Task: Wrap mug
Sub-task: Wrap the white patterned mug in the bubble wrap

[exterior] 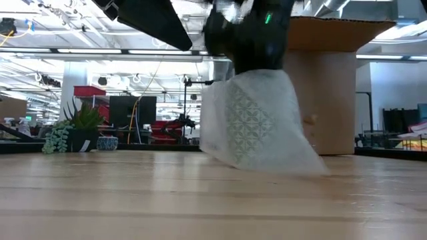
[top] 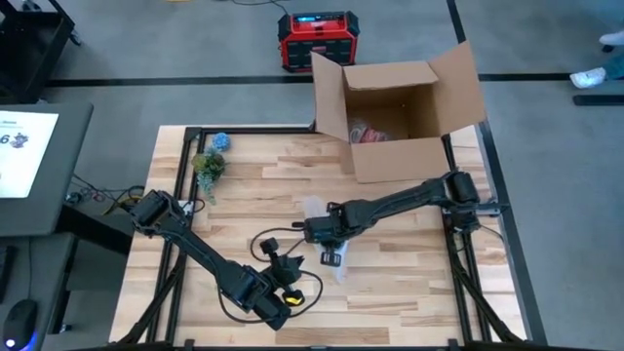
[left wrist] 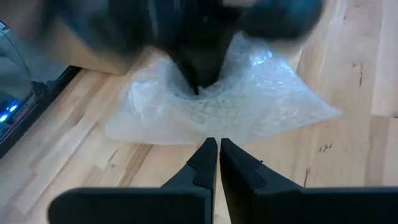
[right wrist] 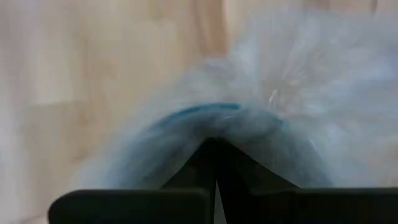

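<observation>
Pinching translucent white bubble wrap (exterior: 257, 123) mid-frame above the counter (top: 409, 292): right hand (top: 331, 255), fingers closed on it. Blue mug rim (right wrist: 199, 112) showing through. Left hand (left wrist: 217, 149) closed, empty, lower centre. No legible writing.

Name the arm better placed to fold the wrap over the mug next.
Right. The right gripper is shut on the bubble wrap, lifting it; the left gripper sits shut nearby, holding nothing.

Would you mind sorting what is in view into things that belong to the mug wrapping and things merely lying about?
Part of the job:
bubble wrap, bundled over a bluish object
right gripper, shut on the bubble wrap
left gripper, shut, empty, near the bundle

Lying about:
cardboard box
small potted plant
blue object beside the plant
</observation>
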Controlling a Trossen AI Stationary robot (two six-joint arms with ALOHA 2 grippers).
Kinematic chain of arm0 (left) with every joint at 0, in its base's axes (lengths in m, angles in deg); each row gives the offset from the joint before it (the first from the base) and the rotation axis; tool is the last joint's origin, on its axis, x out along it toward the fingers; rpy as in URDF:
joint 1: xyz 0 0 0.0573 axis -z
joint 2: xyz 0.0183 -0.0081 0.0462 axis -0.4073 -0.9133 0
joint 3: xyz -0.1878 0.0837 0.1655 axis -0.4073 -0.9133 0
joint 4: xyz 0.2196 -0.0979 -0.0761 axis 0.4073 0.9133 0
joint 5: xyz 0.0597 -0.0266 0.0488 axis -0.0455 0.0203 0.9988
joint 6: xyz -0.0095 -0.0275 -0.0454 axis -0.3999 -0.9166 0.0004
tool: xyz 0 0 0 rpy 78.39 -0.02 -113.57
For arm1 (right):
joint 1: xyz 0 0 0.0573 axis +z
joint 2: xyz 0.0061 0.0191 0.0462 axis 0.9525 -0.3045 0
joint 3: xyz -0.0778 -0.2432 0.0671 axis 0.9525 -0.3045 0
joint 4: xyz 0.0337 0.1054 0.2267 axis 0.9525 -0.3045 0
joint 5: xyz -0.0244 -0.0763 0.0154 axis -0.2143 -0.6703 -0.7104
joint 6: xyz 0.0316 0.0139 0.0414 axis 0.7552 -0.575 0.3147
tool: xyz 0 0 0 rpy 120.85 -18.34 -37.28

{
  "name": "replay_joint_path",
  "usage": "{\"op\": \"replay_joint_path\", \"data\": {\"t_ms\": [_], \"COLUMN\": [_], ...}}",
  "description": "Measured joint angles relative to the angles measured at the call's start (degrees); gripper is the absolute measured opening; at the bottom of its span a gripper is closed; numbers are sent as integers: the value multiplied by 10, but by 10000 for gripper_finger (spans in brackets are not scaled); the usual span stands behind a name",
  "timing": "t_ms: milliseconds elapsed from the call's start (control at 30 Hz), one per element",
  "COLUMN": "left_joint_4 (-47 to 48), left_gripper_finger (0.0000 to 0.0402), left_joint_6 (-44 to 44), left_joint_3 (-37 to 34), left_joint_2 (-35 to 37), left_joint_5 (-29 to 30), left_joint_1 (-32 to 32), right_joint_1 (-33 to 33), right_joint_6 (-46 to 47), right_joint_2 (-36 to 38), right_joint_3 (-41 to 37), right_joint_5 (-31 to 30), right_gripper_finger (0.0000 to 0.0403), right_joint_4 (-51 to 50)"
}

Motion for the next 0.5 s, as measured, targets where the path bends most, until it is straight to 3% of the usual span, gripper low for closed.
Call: {"op": "replay_joint_path", "data": {"t_ms": [300,500], "left_joint_4": [0,0], "left_gripper_finger": [0,0], "left_joint_6": [-6,-6], "left_joint_3": [0,0], "left_joint_2": [0,0], "left_joint_5": [0,0], "left_joint_1": [0,0], "right_joint_1": [34,48], "right_joint_6": [-19,-42], "right_joint_2": [100,98], "right_joint_3": [2,2], "right_joint_5": [-43,-43], "right_gripper_finger": [0,0], "right_joint_4": [-2,-15]}}
